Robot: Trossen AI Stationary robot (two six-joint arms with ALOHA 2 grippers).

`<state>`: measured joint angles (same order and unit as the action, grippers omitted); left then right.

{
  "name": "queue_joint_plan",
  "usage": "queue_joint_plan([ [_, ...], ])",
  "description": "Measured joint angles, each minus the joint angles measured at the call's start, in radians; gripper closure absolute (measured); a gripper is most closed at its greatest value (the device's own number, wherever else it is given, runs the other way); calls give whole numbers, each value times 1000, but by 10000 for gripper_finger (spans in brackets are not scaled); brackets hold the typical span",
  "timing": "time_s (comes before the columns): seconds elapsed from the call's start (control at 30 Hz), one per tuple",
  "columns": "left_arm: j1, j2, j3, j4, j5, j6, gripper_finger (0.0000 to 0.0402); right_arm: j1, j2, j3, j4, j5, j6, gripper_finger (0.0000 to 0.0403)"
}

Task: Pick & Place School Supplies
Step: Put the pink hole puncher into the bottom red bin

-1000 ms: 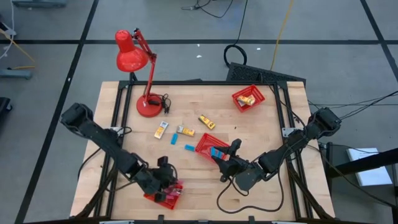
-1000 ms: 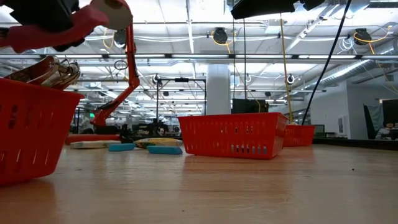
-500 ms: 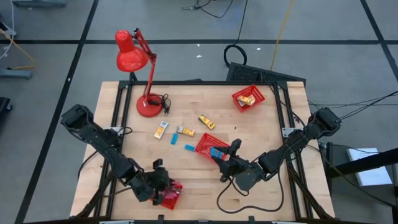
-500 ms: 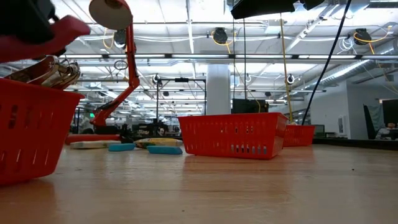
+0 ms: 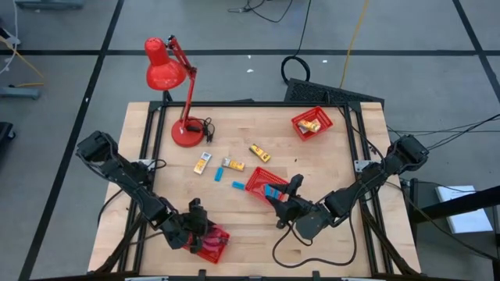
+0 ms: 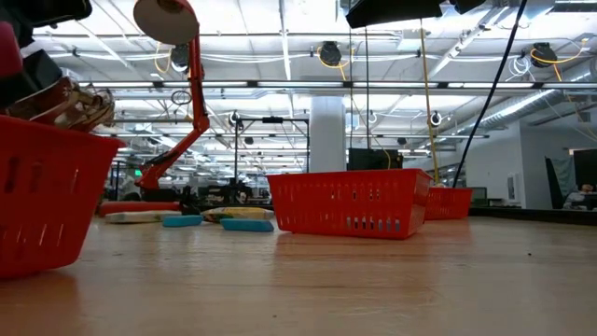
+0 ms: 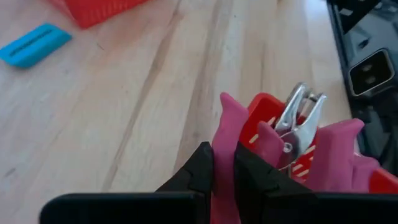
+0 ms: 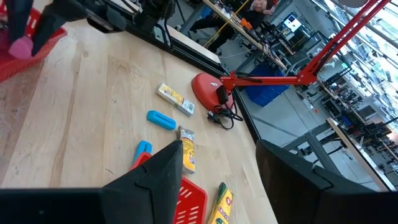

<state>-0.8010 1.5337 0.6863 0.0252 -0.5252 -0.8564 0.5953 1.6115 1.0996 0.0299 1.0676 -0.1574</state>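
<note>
Pink tool: pink-handled metal plier-like tool [image 7: 225,143], handle pinched in the left claw [image 7: 219,163], over the red mesh basket [image 5: 212,243] at the lower left of the high view; more pink-handled tools lie in that basket.
Left claw: closed on the pink handle, at the basket's edge; dark fingers [image 7: 198,168] press the handle from both sides.
Right claw: right claw [image 8: 219,163] half open; low centre of the high view, just beside the middle red mesh basket [image 5: 258,180].
Middle basket: holds a blue rectangular block [image 5: 271,190].
Loose items: two blue rectangular blocks [image 5: 219,173] and [image 5: 238,185], and three yellow-orange rectangular packets [image 5: 202,162], [image 5: 233,164], [image 5: 259,152], lie on the wooden desk [image 5: 328,168] near frame centre.
Far basket: third red mesh basket [image 5: 312,122], upper right of the desk, with yellow-orange packets inside.
Lamp: red desk lamp [image 5: 167,74], upper left of the desk.
</note>
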Motion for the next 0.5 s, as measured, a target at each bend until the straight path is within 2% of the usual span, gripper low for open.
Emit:
queue_joint_plan([
  [0.3, -33, 0, -2, 96, -1, 84, 221, 0, 0, 0, 3, -46, 15, 209],
  [0.5, -46, 0, -2, 108, -34, 113, 163, -1, 0, 0, 3, -52, 21, 209],
])
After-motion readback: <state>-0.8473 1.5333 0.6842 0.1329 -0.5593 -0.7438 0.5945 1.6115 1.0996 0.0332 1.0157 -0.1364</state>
